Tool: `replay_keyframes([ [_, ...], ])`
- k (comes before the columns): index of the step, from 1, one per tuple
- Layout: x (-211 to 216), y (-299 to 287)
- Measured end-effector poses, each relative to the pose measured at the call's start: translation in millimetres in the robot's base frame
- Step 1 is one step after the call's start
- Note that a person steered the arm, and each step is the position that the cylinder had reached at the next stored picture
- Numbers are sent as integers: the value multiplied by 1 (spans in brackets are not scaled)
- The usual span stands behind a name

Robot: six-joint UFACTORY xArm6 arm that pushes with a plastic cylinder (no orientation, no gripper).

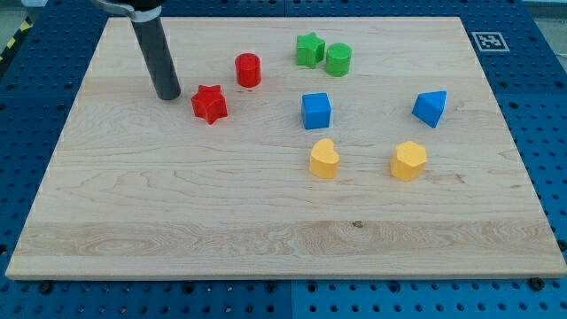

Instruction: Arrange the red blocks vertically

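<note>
A red star block (210,104) lies on the wooden board at the upper left. A red cylinder (248,70) stands up and to the right of it, a short gap apart. My tip (167,95) rests on the board just left of the red star, with a small gap between them. The dark rod rises from the tip toward the view's top left.
A green star (309,50) and green cylinder (338,59) sit together near the top. A blue cube (316,111) and blue wedge-like block (430,108) lie at mid-right. A yellow heart-like block (324,159) and yellow hexagon-like block (408,161) lie below them. A tag marker (488,41) is at the board's (266,221) top right corner.
</note>
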State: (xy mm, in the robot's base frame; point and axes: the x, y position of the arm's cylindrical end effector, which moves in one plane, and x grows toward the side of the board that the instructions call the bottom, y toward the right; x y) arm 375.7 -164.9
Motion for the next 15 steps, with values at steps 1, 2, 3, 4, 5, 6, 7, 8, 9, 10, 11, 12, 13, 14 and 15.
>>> replay_keyframes([
  [1, 11, 24],
  [2, 11, 53],
  [3, 12, 68],
  [4, 27, 69],
  [5, 35, 69],
  [6, 26, 60],
  [7, -12, 38],
  [8, -30, 61],
  [9, -30, 78],
  [10, -28, 79],
  [11, -24, 85],
  [12, -15, 86],
  [13, -6, 86],
  [14, -2, 89],
  [15, 0, 103],
])
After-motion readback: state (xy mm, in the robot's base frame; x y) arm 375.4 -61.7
